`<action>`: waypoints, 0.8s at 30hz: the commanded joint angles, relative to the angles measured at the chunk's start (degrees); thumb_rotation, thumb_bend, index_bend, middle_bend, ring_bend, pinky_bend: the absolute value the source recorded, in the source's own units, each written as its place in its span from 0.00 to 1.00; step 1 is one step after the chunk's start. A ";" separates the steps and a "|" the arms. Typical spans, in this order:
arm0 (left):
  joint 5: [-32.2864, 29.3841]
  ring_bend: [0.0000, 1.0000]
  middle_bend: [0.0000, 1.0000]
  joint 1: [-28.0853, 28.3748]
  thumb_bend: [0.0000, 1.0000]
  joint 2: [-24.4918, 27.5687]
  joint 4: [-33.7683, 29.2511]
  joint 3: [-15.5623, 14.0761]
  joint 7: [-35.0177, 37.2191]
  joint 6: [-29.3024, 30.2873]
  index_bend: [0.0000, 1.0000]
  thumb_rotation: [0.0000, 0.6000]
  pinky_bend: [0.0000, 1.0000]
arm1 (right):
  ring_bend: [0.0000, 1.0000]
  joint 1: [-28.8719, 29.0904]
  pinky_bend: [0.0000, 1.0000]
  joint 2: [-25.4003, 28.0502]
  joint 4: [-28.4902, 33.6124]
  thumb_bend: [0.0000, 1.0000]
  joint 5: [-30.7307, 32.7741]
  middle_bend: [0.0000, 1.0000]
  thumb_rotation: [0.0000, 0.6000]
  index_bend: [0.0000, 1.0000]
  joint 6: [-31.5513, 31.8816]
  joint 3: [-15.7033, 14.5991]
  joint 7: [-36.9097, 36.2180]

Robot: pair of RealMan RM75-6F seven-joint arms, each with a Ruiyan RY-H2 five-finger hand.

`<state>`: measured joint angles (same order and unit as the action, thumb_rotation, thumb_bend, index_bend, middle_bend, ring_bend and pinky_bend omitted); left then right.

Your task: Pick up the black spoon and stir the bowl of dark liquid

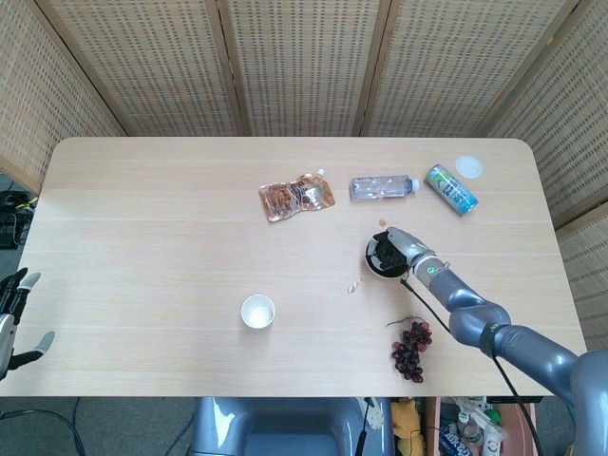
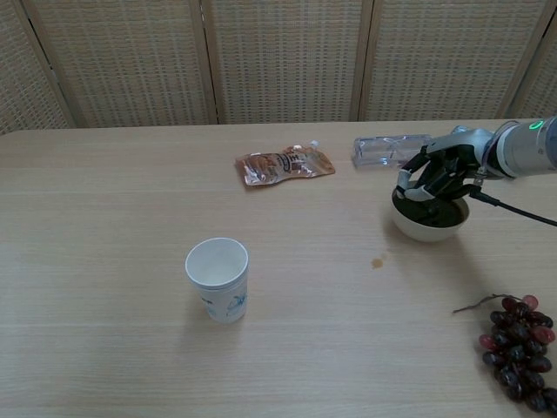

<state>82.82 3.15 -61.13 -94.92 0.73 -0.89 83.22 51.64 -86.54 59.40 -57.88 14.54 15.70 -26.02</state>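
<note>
A white bowl point(image 2: 409, 227) of dark liquid point(image 2: 438, 212) stands right of the table's middle; in the head view the bowl point(image 1: 369, 257) is partly under my right hand point(image 1: 400, 247). That right hand point(image 2: 439, 172) hangs low over the bowl, its fingers curled down to the liquid. The black spoon it holds is hidden among the dark fingers. My left hand point(image 1: 13, 316) shows only at the head view's lower left edge, off the table, fingers apart and empty.
A paper cup point(image 2: 217, 279) stands front centre. A brown snack pouch point(image 2: 284, 164), a lying water bottle point(image 2: 383, 150), a can point(image 1: 451, 188) and a white lid point(image 1: 468, 167) lie behind the bowl. Grapes point(image 2: 520, 350) lie front right, with a small spill point(image 2: 377, 261) near the bowl.
</note>
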 commanded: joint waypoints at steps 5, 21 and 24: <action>-0.55 0.00 0.00 -0.27 0.31 -0.28 0.13 -0.18 -0.23 -0.32 0.00 1.00 0.00 | 0.98 1.71 1.00 -2.35 -4.15 0.72 -0.32 0.95 1.00 0.65 -2.47 0.65 0.35; -0.86 0.00 0.00 0.35 0.31 -0.58 0.56 0.28 -0.12 -1.30 0.00 1.00 0.00 | 0.98 -0.20 1.00 0.66 2.26 0.72 -2.41 0.95 1.00 0.65 -2.75 2.24 0.12; -0.68 0.00 0.00 0.48 0.31 -0.67 0.42 0.30 -0.30 -1.37 0.00 1.00 0.00 | 0.98 -0.86 1.00 1.81 3.52 0.72 -2.98 0.95 1.00 0.65 -2.72 2.16 0.23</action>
<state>82.13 3.61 -61.80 -94.49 1.03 -1.19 81.86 51.08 -85.05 62.59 -60.59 11.75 17.84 -25.83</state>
